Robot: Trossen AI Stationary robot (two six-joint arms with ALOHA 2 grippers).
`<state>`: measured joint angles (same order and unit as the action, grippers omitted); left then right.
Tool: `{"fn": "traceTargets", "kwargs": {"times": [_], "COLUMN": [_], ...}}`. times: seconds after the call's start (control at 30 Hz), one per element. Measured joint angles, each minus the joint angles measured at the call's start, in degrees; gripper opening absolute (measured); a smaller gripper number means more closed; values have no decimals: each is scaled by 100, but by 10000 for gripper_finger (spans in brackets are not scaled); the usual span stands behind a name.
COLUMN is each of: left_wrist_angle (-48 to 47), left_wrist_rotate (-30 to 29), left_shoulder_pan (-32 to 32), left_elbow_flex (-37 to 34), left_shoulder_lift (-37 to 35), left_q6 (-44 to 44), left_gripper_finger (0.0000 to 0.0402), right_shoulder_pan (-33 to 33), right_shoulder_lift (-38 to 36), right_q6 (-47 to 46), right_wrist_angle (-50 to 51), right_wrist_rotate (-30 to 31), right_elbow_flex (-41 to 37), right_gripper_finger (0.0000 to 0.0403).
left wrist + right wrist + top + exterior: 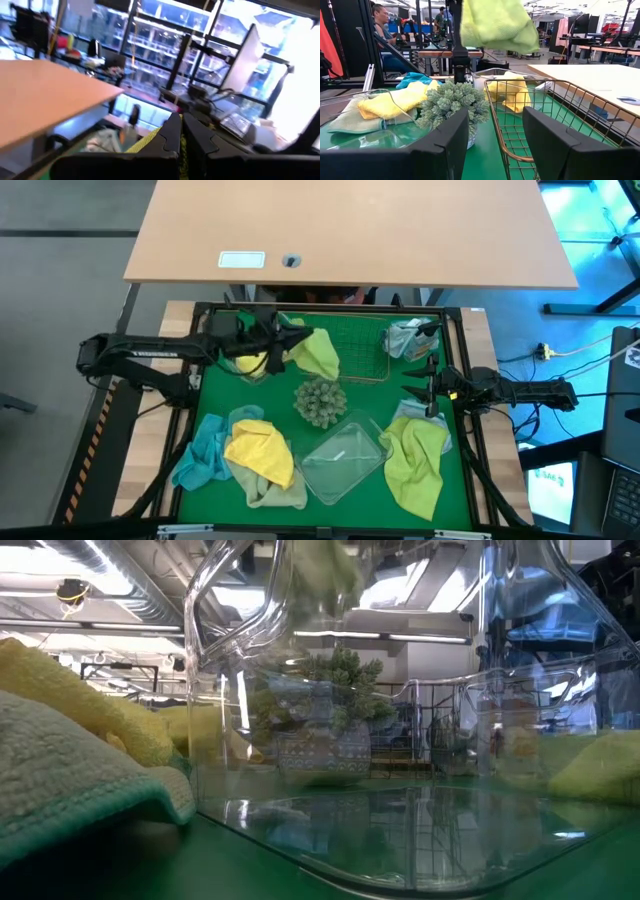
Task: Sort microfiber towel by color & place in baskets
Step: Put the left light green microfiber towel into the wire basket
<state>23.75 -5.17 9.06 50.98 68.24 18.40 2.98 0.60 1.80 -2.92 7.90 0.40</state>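
Observation:
My left gripper (pixel 292 340) is shut on a lime green towel (pixel 320 353) at the left edge of the wire-mesh basket (pixel 362 348); the towel hangs high in the right wrist view (pixel 495 25). A clear tub (pixel 240 370) below the left gripper holds a yellow towel (pixel 248 363). A second clear tub (pixel 345 458) sits at the near middle. Light blue (pixel 200 450), yellow (pixel 260 450) and pale sage (pixel 275 492) towels lie heaped near left. Another lime green towel (pixel 415 465) lies near right, over a grey-blue one (pixel 402 412). My right gripper (pixel 430 388) is open above the mat, right of the basket, touching nothing. My left gripper pinches the lime green towel between its two shut fingers, with cloth showing in the gap (pixel 181 142); which edge or how many layers I cannot tell. The fingers reach in from the table's left. The towel (pixel 495 25) hangs below them, lifted clear of the table, slack.
A spiky grey-green ball (pixel 320 401) stands mid-table between the basket and the near tub. A grey-blue cloth and a small bottle with an orange label (pixel 412 335) sit at the far right corner. A wooden desk (pixel 350 230) lies beyond the far edge. People sit in the room behind (pixel 382 20).

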Motion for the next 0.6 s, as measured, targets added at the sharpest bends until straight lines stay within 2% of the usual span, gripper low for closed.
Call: {"fn": "traceTargets", "kwargs": {"times": [0.13, 0.27, 0.4, 0.6], "left_wrist_angle": [520, 958, 1360, 1610], "left_wrist_rotate": [20, 17, 17, 13], "left_shoulder_pan": [139, 293, 393, 437], "left_elbow_flex": [0, 0, 0, 0], "left_shoulder_lift": [507, 1083, 1687, 2361], "left_q6": [-139, -160, -101, -94], "left_gripper_finger": [0, 0, 0, 0], "right_shoulder_pan": [0, 0, 0, 0], "right_shoulder_lift": [-2, -2, -2, -1], "right_q6": [-278, -1048, -1627, -1852], "right_wrist_angle": [-37, -78, -192, -163], "right_wrist_rotate": [0, -171, -576, -1276], "right_elbow_flex": [0, 0, 19, 409], "right_gripper_finger": [186, 186, 186, 186]}}
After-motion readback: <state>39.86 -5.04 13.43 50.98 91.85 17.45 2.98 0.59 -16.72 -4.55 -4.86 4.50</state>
